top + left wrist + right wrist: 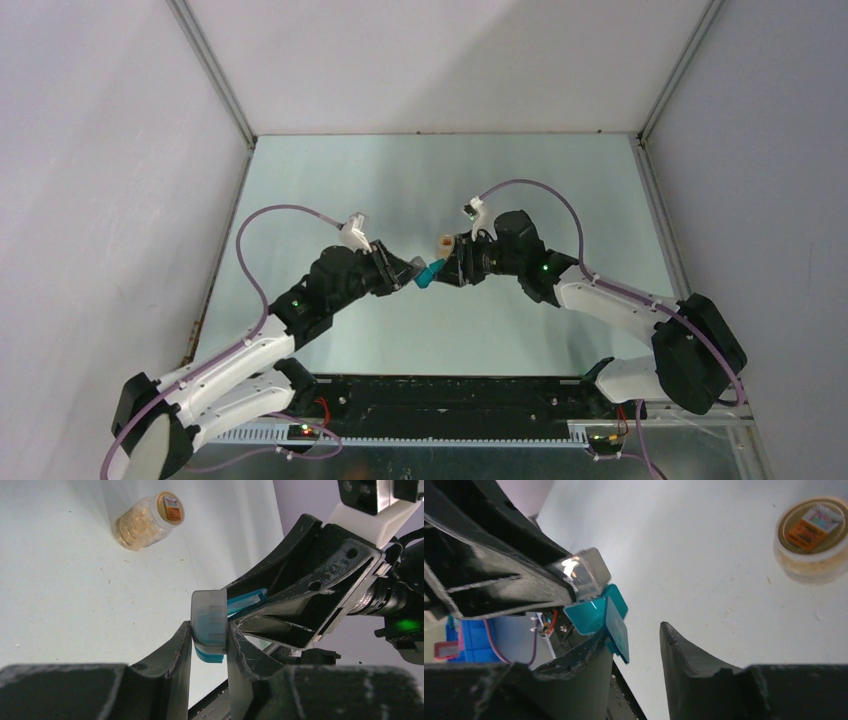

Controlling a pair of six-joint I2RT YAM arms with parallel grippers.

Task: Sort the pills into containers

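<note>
The left pincer (210,629) clamps the container (209,605) over the pale tabletop's (450,180) middle, grey walls (100,150) around; the right pincer (633,632) gapes beside it. Tiny teal box, cloudy grey face.

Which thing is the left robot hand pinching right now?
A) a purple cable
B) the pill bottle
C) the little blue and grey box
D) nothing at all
C: in the left wrist view, the left gripper has a finger pressed on each side of the teal and grey case, while the pill bottle lies apart on the table.
</note>
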